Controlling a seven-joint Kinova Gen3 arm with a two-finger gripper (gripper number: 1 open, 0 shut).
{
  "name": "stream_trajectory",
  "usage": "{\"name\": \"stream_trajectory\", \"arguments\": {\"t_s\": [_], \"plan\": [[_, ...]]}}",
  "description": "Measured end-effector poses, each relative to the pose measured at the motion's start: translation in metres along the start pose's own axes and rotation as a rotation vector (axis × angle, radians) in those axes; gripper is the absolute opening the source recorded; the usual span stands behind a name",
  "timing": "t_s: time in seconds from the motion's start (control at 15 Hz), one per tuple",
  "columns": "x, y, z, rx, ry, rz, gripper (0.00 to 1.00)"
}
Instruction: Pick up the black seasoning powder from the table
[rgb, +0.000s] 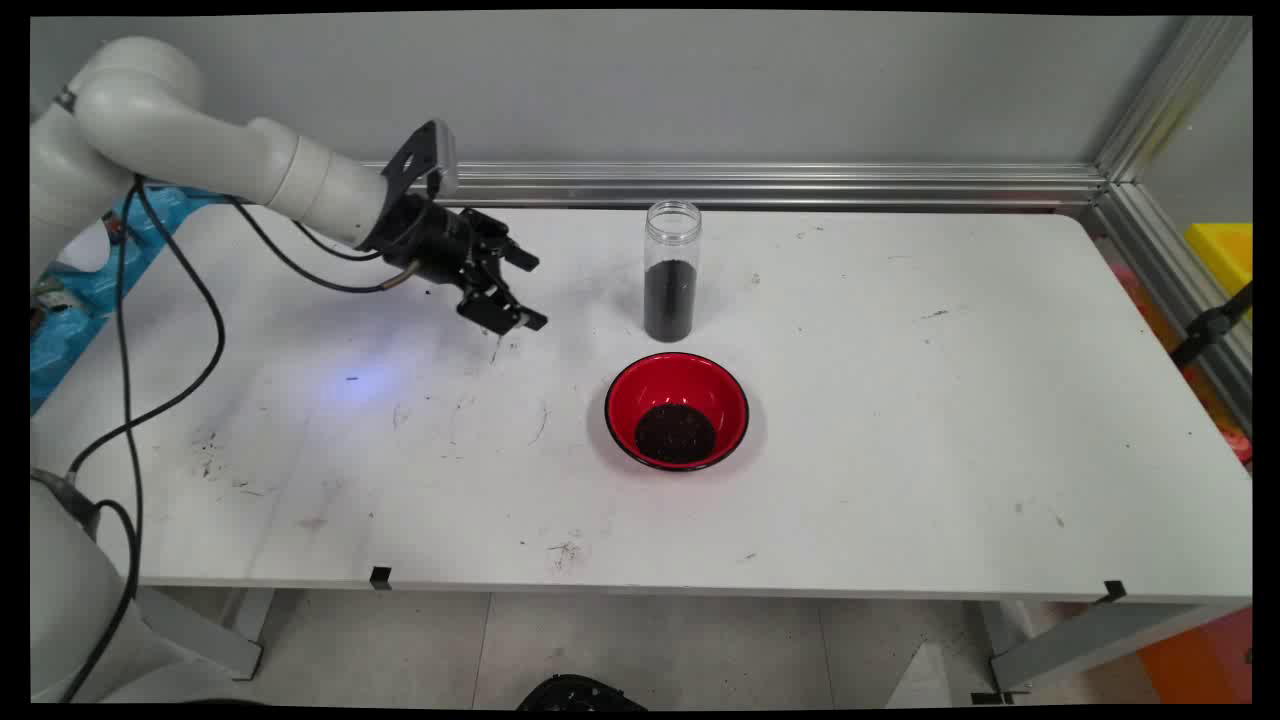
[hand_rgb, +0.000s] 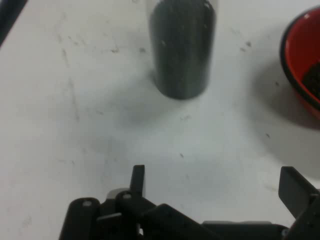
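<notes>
A clear glass jar (rgb: 671, 271) stands upright on the white table (rgb: 900, 400), about half full of dark grains and without a lid. In front of it sits a red bowl (rgb: 677, 410) with a black rim and a small heap of the same dark grains in its bottom. My gripper (rgb: 530, 291) hovers open just above the table, left of the jar and pointing toward it, with nothing between its fingers. In the hand view the jar (hand_rgb: 183, 50) stands straight ahead, the bowl (hand_rgb: 303, 62) shows at the right edge, and the gripper (hand_rgb: 215, 185) is spread wide.
Black cables (rgb: 170, 330) hang from the arm over the table's left part. An aluminium rail (rgb: 800, 185) runs along the back edge and down the right side. Smudges and a few stray grains mark the table near the front.
</notes>
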Motion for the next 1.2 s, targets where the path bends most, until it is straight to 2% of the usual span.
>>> {"name": "stream_trajectory", "arguments": {"t_s": [0.53, 1.2], "plan": [[0.017, -0.009, 0.033, 0.0, 0.064, -0.001, 1.0], [0.015, -0.015, 0.087, -0.022, 0.108, -0.012, 1.0]]}}
